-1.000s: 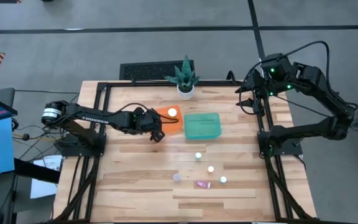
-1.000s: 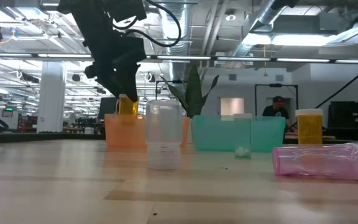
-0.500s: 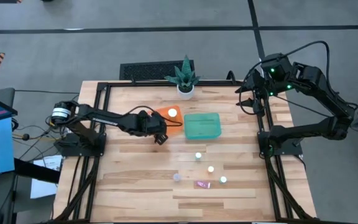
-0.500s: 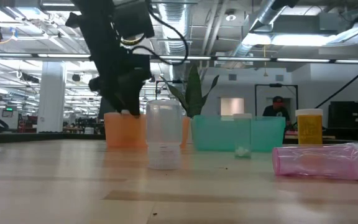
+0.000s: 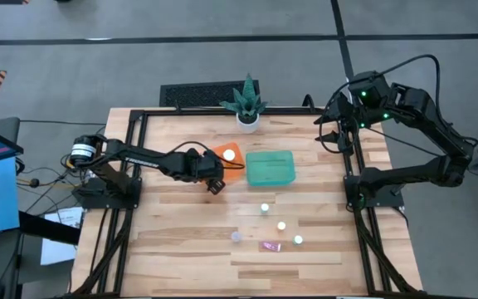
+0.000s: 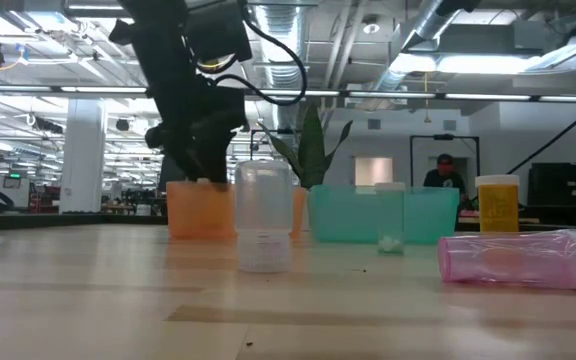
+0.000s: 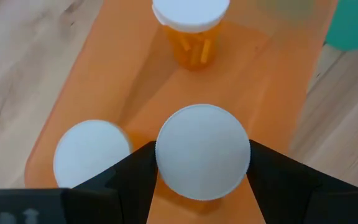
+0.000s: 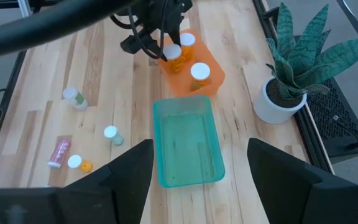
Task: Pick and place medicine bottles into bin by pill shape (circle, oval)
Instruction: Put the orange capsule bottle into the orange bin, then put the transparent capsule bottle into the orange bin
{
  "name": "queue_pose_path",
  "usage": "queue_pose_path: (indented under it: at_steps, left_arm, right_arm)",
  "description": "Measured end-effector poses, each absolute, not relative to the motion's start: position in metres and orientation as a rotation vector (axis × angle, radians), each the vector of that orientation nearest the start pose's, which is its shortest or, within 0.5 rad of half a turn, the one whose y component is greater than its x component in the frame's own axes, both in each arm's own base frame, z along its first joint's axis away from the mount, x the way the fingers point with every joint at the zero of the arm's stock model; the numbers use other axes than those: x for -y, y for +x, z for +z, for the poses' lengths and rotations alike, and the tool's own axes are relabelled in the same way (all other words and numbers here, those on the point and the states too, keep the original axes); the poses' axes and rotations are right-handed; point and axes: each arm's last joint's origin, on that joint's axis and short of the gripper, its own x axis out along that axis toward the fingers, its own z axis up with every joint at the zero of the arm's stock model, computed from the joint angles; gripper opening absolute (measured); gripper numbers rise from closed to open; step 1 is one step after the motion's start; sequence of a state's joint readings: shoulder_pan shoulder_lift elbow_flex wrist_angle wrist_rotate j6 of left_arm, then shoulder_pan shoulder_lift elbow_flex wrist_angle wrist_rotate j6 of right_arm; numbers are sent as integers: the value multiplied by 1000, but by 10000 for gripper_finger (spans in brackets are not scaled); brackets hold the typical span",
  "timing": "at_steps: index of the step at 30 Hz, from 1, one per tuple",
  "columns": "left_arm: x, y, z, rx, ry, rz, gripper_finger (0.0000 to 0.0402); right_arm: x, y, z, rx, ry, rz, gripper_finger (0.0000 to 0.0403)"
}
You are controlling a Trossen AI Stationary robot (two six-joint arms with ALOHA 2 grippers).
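Left gripper [image 7: 202, 167] over translucent orange bin [image 5: 232, 163], frame centre-left, fingers clenched on round white-capped bottle [image 7: 202, 160]. Three bottles at bin: gripped one, one beside it [image 7: 92, 160], amber one standing farther in [image 7: 191, 28]. Smooth teal bin [image 5: 271, 168] alongside. Lower centre of wood-plank table [image 5: 173, 241]: four upright bottles, one pink bottle [image 5: 270, 246] on its side. Right gripper [image 8: 196, 177] raised at upper right, spread wide.

Two bins [image 5: 270, 168] side by side mid-counter [image 5: 181, 241], left claw [image 7: 202, 168] over the left-hand one, potted plant [image 5: 247, 105] behind, loose bottles [image 5: 281, 225] scattered in front
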State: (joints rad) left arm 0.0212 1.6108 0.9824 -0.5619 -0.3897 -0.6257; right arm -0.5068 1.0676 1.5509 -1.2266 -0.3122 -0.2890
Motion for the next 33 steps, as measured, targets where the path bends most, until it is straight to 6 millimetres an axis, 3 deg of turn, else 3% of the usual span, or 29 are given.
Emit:
queue_pose_path:
  at_steps: [5, 15, 27, 33]
  left_arm:
    - [-17, 300, 185, -1013, -318, 701, 233]
    - [-16, 300, 187, -1025, -353, 680, 298]
    - [-17, 313, 219, -1004, -286, 646, 311]
    - [-6, 324, 253, -988, -261, 536, 311]
  right_arm:
    - [66, 137, 437, -700, 18, -85, 270]
    - [66, 137, 437, -700, 19, -84, 270]
    - [66, 137, 437, -701, 13, -82, 270]
    - [66, 137, 437, -701, 13, -82, 270]
